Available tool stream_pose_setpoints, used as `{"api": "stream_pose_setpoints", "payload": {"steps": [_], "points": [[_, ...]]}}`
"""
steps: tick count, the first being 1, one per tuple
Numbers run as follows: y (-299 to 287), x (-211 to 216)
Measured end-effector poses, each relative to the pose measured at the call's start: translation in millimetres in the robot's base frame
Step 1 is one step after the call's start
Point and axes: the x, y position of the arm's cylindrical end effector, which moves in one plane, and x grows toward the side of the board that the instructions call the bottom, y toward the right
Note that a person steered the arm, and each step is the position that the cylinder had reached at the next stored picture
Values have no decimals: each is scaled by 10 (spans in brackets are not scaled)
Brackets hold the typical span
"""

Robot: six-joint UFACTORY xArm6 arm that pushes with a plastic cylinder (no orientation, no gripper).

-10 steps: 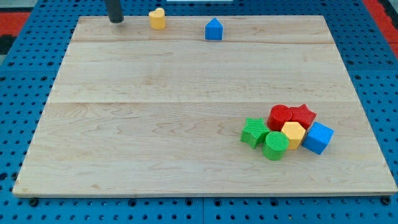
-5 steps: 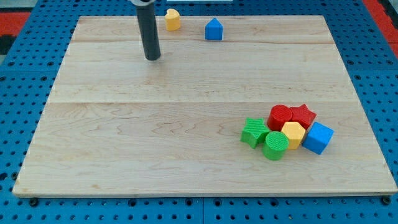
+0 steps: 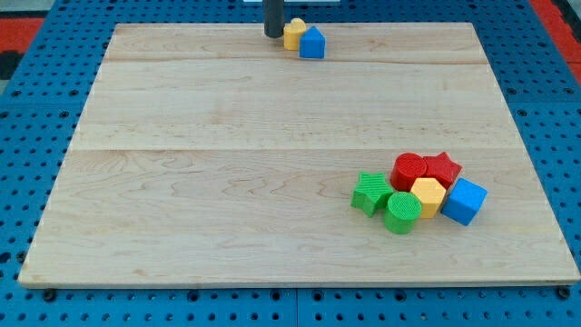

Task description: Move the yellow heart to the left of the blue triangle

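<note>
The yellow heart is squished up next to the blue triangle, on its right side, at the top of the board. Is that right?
Almost. The camera view shows the yellow heart on the view's left of the blue triangle, not its right. They do sit together at the board's top, with my tip just left of the heart.

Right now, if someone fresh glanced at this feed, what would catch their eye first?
Probably the tight trio at the view's top edge: my tip sits just left of the yellow heart, which presses against the blue triangle on its right. Next, the colourful cluster at the lower right: green star, green cylinder, red cylinder, red star, yellow hexagon and blue cube.
</note>
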Motion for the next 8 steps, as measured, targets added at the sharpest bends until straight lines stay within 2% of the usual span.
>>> {"api": "stream_pose_setpoints", "payload": {"steps": [1, 2, 3, 4, 5, 6, 8], "points": [[-16, 486], [326, 868], [1358, 755], [1584, 538], [1256, -344], [1168, -366], [220, -346]]}}
